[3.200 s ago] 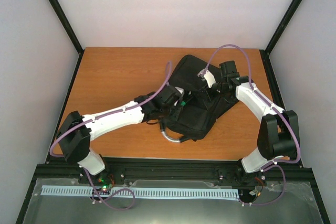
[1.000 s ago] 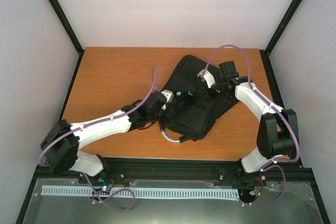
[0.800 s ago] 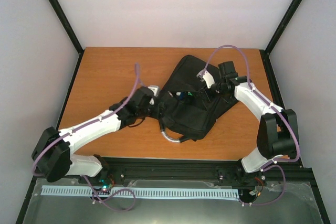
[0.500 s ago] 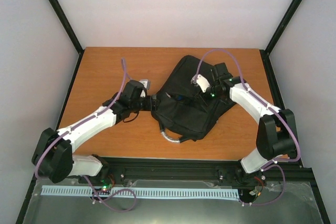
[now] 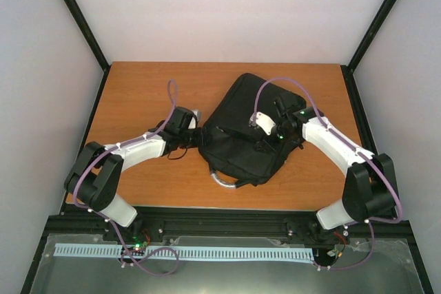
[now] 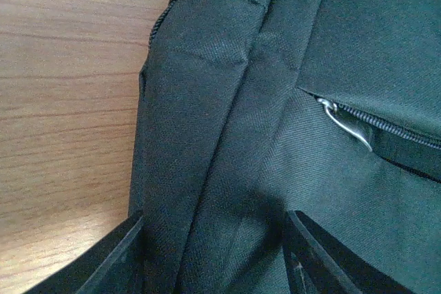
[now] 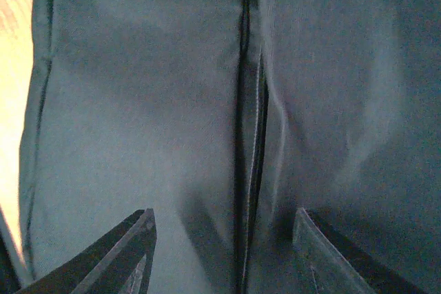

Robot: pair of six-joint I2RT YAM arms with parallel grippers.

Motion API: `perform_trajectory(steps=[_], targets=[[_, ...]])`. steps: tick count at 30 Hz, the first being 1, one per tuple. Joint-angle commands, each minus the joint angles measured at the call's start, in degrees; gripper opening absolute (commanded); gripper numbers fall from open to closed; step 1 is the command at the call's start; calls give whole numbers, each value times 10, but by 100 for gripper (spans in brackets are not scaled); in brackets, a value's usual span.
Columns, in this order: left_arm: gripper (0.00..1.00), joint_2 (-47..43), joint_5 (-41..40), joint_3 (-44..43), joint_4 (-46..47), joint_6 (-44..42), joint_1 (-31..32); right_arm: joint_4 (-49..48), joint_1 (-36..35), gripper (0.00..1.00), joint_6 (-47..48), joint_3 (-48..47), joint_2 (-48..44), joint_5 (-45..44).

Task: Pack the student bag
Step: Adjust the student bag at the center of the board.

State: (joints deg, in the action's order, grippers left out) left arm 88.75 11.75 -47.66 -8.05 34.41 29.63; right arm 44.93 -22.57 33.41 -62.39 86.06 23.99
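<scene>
Black student bag [image 5: 238,160] lies beneath spread left hand [image 5: 200,133] and right hand [image 5: 266,137].

— That bag [image 6: 227,135], is it cloth?
— Black woven cloth, matt, with a fine rough weave. The zip pull [image 6: 348,125] is shiny metal.
— And the table [image 6: 62,101]?
— Wood grain, smooth, a soft sheen. The arm shells [image 5: 138,151] look like glossy white plastic.

One student bag [image 5: 242,151]; two claws [image 6: 213,239] [image 7: 224,239]; one table [image 5: 138,94].
</scene>
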Motion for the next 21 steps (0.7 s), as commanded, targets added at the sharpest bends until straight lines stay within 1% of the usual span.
perform_trajectory(steps=[1,3,5,6,8,12,14,17,21], targets=[[47,6,21,8,41,5,-3,92,39,55,3,-14,-39,13],[37,4,21,18,46,4,-3,108,77,55,-3,-38,-34,24],[28,2,24,30,52,6,-3,104,118,54,-11,-53,-26,16],[20,0,29,37,57,8,-3,96,135,54,-14,-54,-22,4],[11,-6,42,53,69,16,-3,75,159,53,-24,-53,-13,-33],[4,-38,56,107,103,47,-1,32,169,51,-42,-31,11,-115],[3,-65,56,140,127,69,5,9,169,51,-47,-23,27,-136],[1,-105,34,177,141,97,31,-5,168,50,-56,-39,84,-147],[1,-137,-3,192,137,121,82,-12,162,49,-70,-92,154,-147]])
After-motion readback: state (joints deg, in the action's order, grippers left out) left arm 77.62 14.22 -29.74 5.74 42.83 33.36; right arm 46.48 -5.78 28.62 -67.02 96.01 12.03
